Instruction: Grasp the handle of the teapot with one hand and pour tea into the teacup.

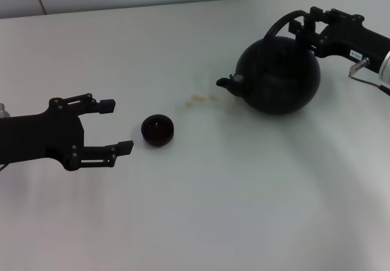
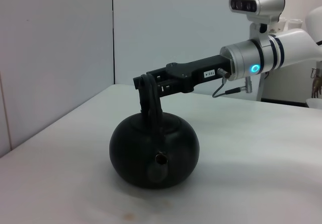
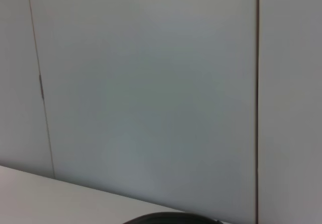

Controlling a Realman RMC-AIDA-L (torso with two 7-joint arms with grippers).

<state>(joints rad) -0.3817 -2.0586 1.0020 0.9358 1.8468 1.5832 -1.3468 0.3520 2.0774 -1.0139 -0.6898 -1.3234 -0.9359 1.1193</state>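
Right gripper part open around teapot handle; left gripper spread apart beside teacup

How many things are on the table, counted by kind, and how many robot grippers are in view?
Teapot: 1, black, with the right gripper at its handle
Teacup: 1, black, just in front of the open left gripper
Grippers: 2
Total: 4
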